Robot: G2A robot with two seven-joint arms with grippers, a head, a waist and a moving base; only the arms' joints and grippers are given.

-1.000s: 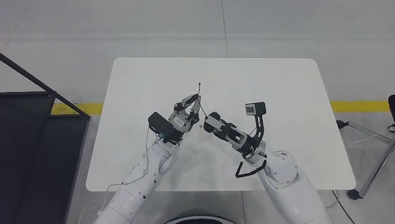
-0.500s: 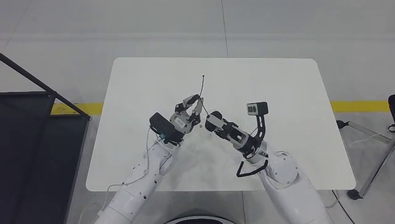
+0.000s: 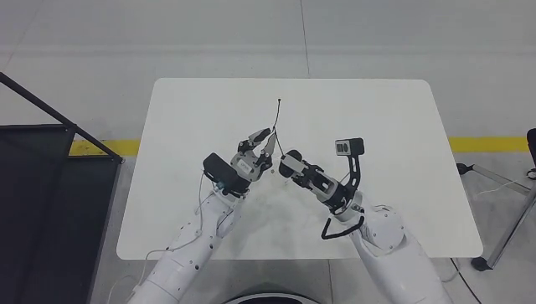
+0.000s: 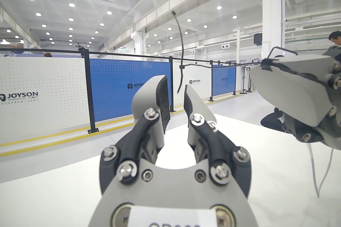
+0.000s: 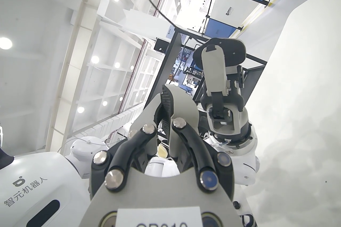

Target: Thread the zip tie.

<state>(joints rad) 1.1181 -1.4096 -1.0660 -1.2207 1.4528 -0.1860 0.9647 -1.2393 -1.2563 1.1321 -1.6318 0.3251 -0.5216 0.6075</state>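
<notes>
White table [image 3: 377,136] below, right end effector [image 5: 167,95] clamps the zip tie [image 4: 182,67]; left end effector [image 4: 175,87] hangs released.

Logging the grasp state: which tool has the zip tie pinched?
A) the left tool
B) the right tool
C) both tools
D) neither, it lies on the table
B: the zip tie runs into the shut tip of the right tool, while the left tool stands open.

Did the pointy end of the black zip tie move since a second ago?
Yes. In the top view, the free end of the zip tie has moved closer to the far edge of the table, away from the robot.
</notes>
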